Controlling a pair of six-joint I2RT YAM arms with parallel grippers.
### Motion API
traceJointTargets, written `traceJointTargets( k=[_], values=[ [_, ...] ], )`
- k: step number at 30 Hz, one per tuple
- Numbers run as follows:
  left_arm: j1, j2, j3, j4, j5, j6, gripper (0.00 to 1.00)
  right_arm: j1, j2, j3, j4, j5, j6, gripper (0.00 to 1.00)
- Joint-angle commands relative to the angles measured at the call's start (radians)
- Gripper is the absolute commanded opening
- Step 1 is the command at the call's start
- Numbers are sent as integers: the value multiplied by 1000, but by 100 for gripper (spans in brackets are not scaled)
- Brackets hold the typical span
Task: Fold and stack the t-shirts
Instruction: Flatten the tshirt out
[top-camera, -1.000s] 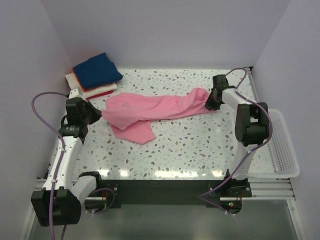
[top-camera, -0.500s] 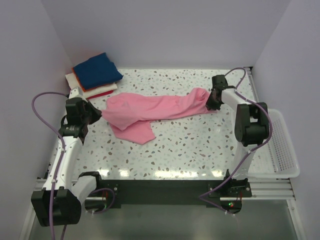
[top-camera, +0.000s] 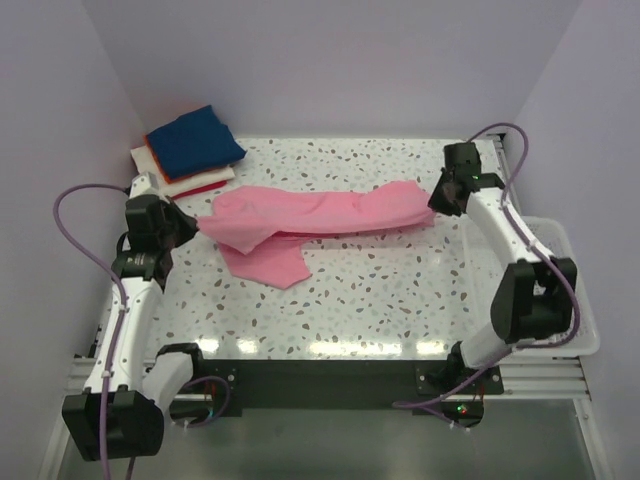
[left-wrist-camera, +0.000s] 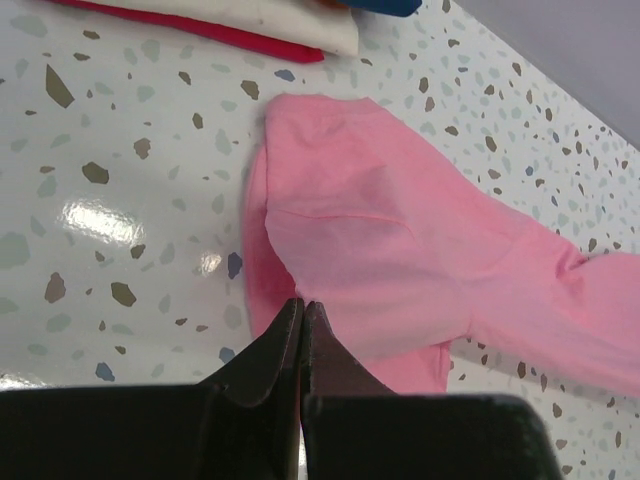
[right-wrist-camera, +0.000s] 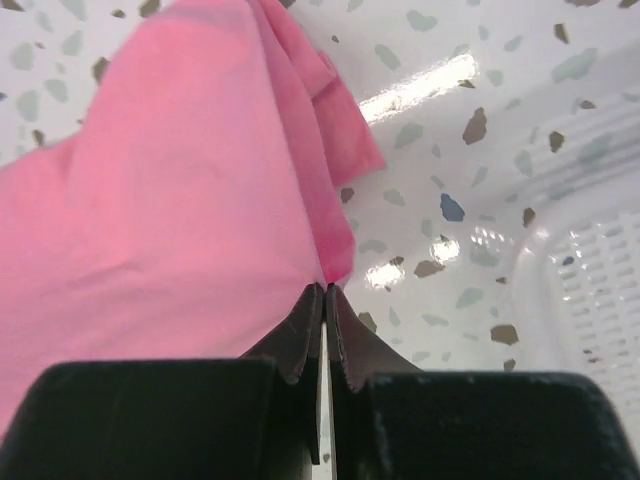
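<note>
At back left, folded t-shirts (top-camera: 190, 152) stacked, navy on top. Nearer, left hand (top-camera: 190, 228) clenched on the left edge of the pink t-shirt (top-camera: 320, 213), stretched in a bunched band across the surface (top-camera: 400, 290). At right, right hand (top-camera: 438, 203) pinched tight on the opposite end. Thin pinches at both ends: probably prone to slipping under a hard pull apart, or to lifting the cloth twisted, lower flap dragging.
</note>
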Motion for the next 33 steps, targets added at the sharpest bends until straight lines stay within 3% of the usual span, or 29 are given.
traceJointTargets(
  k=[1, 4, 8, 13, 16, 24, 33],
  values=[
    [13, -49, 55, -24, -57, 8, 0, 0, -195, -55, -93, 66, -26, 0],
    [13, -52, 49, -26, -66, 18, 0, 3, -298, -122, -80, 80, -26, 0],
    [13, -20, 14, 21, -22, 1, 0, 3, -251, -127, -87, 59, -27, 8],
    [14, 38, -25, 83, 33, -15, 0, 1, -128, -116, -57, 7, -27, 41],
    [14, 68, -35, 95, 41, -19, 0, 1, -111, -154, -38, 11, -23, 48],
    [16, 72, -54, 106, 19, -8, 0, 3, -194, -339, 19, -15, 17, 49],
    [19, 69, -83, 127, 44, -13, 0, 3, -183, -483, 126, -68, 72, 50]
  ],
)
